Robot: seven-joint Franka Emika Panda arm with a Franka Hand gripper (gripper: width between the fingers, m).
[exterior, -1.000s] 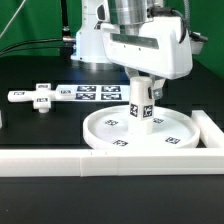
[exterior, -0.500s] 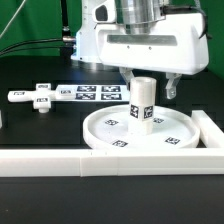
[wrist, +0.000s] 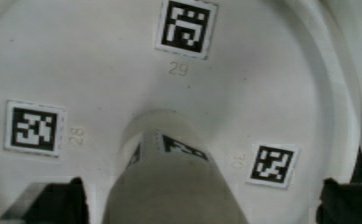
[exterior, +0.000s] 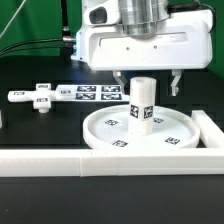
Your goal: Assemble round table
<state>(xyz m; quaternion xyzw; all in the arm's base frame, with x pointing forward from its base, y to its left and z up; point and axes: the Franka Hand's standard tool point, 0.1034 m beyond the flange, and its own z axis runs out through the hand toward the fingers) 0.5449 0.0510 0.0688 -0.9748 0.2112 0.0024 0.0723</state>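
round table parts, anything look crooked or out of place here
Nothing stands out. The leg stands upright near the middle of the disc, the cross-shaped base lies flat at the exterior view's left, and the gripper is open, jaws clear of the leg.

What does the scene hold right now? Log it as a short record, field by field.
end effector: open, over the leg, fingers either side of its top, not touching it
leg: upright, standing in the middle of the disc
disc: lying flat, rim up, close to the border bars
cross-shaped base: lying loose on the exterior view's left, apart from the disc
marker board: flat, behind the disc
border bars: along the front and the exterior view's right
step left: base not yet on the leg
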